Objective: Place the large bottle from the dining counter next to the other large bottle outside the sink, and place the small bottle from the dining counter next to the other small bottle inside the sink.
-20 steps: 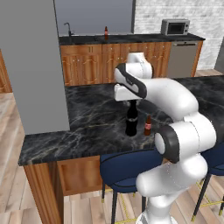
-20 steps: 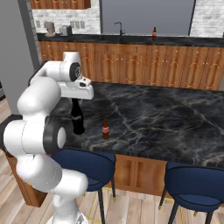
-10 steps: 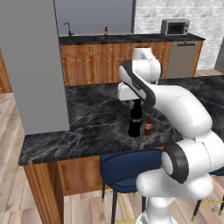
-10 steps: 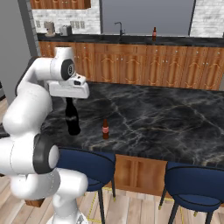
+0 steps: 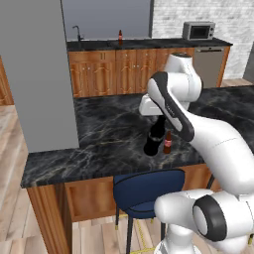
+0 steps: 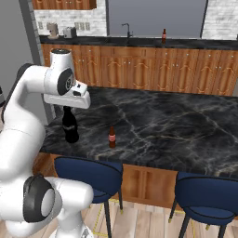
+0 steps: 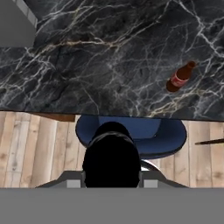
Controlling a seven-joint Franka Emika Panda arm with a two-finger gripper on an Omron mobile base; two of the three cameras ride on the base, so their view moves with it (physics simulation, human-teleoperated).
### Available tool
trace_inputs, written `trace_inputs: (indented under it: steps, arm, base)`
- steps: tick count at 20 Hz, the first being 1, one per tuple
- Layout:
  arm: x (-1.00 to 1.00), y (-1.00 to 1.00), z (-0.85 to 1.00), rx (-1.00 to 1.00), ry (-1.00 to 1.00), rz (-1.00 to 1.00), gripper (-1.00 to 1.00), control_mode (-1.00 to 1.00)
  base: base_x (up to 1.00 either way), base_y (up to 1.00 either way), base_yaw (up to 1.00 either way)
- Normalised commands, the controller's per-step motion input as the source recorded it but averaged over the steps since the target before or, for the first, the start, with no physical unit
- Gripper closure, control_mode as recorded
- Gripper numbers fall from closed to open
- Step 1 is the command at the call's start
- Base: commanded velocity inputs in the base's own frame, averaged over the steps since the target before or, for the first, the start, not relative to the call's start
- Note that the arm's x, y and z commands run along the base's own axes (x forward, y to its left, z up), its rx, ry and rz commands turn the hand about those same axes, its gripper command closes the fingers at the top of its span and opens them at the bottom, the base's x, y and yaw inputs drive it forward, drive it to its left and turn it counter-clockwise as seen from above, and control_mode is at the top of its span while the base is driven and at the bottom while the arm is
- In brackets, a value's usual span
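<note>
My gripper point(image 5: 159, 118) point(image 6: 68, 109) is shut on the neck of the large bottle point(image 5: 153, 142) point(image 6: 70, 126), a black tilted bottle close to the front edge of the dining counter point(image 5: 99, 134) point(image 6: 167, 121). The frames do not show whether its base touches the slab. In the hand view its dark top point(image 7: 111, 162) sits between the fingertips. The small bottle point(image 5: 167, 143) point(image 6: 111, 137) point(image 7: 180, 77), brown with a red label, stands a clear gap away to its right on the slab. The other large bottle point(image 5: 120, 35) point(image 6: 163, 35) stands on the far counter near the sink's tap point(image 5: 78, 32) point(image 6: 126, 29).
Blue stools point(image 5: 146, 191) point(image 6: 88, 174) point(image 6: 209, 195) stand under the counter's front edge. A grey pillar point(image 5: 39, 74) rises at the slab's left end. Wooden cabinets point(image 6: 148, 69) run under the far counter, with a microwave point(image 5: 198, 31) and a toaster point(image 6: 69, 32) on it.
My arm has swung and drawn the held black bottle a little nearer the counter's front edge, away from the small bottle. The small bottle has stayed put.
</note>
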Motion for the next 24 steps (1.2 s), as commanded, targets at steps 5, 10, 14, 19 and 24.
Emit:
trace_inputs:
  steps: [5, 10, 14, 19, 24]
  arm:
    - [-0.16, 0.0, 0.22, -0.01, -0.01, 0.0, 1.0, -1.0]
    - [-0.12, 0.0, 0.18, -0.07, 0.15, -0.03, 1.0, -1.0]
    - [-0.02, 0.0, 0.09, -0.03, 0.13, -0.01, 1.0, -1.0]
    - [0.0, 0.0, 0.0, 0.0, 0.01, 0.0, 1.0, -1.0]
    - [0.0, 0.0, 0.0, 0.0, 0.0, 0.0, 1.0, -1.0]
  base:
    - [0.0, 0.0, 0.0]
    - [0.0, 0.0, 0.0]
    - [0.0, 0.0, 0.0]
    - [0.0, 0.0, 0.0]
    - [0.0, 0.0, 0.0]
